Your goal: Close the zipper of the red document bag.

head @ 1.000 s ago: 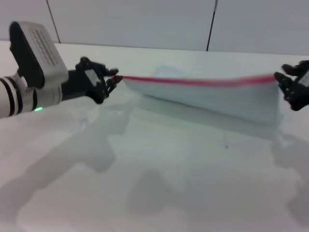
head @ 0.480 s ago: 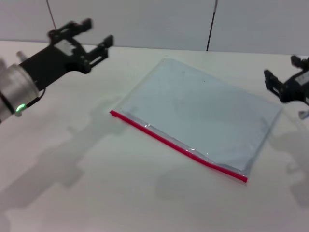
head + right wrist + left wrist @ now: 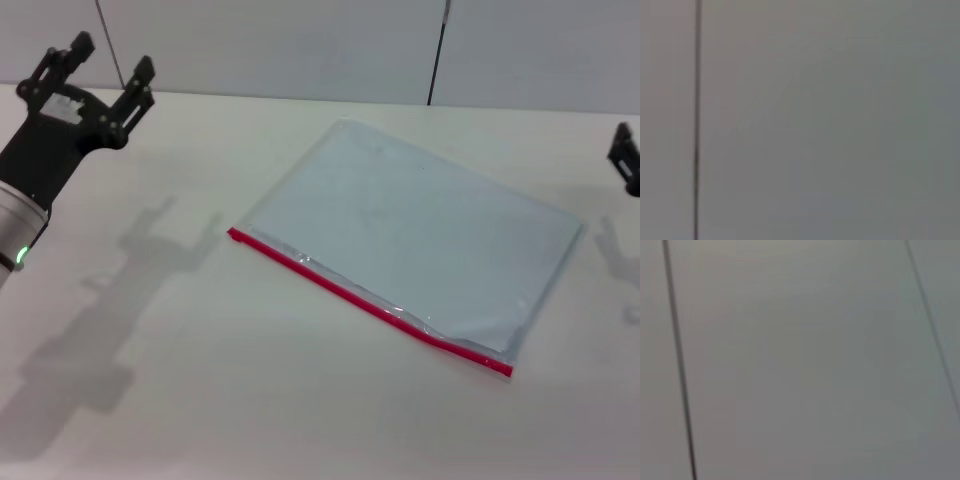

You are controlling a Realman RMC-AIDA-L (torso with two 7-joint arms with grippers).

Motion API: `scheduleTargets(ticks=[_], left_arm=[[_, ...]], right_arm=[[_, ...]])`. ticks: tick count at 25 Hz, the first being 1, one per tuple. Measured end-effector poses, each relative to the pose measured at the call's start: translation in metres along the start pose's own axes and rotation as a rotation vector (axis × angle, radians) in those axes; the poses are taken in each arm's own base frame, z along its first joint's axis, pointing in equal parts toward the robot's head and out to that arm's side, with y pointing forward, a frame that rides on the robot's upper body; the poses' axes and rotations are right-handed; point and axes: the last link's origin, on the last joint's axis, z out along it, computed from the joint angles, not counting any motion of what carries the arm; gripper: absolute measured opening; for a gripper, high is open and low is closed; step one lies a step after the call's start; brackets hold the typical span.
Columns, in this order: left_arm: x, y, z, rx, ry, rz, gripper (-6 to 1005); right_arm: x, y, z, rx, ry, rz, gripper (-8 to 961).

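The red document bag (image 3: 420,235) lies flat on the white table, a translucent pale blue-grey pouch turned at an angle. Its zipper (image 3: 365,300) is the bright red strip along the near long edge, running from the left corner to the right corner. My left gripper (image 3: 98,70) is raised at the far left, well away from the bag, open and empty. Only a dark piece of my right gripper (image 3: 628,158) shows at the right edge of the head view, apart from the bag. Both wrist views show only grey wall panels.
The white table (image 3: 200,380) spreads around the bag on all sides. Grey wall panels (image 3: 300,45) with dark seams stand behind the table's far edge.
Both grippers let go of the bag, which dropped from being stretched in the air to lying flat. The left arm rose and drew back left; the right withdrew to the right edge.
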Motion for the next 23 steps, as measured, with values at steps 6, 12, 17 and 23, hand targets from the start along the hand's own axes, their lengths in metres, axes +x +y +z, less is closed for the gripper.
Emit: scheduleTargets(ticks=[6, 12, 17, 23], left_arm=[[-0.005, -0.002, -0.004, 0.059, -0.003, -0.037, 714], [-0.005, -0.002, -0.004, 0.061, -0.003, -0.038, 683], [-0.005, -0.003, -0.004, 0.062, -0.003, -0.038, 637], [-0.005, -0.003, -0.004, 0.062, -0.003, -0.036, 645]], right_arm=[[0.01, -0.006, -0.004, 0.051, -0.052, 0.017, 798], [0.013, -0.004, -0.001, 0.058, -0.053, 0.024, 798], [0.013, -0.001, 0.0, 0.048, -0.054, 0.021, 798], [0.013, 0.0, 0.001, 0.046, -0.056, 0.019, 798]])
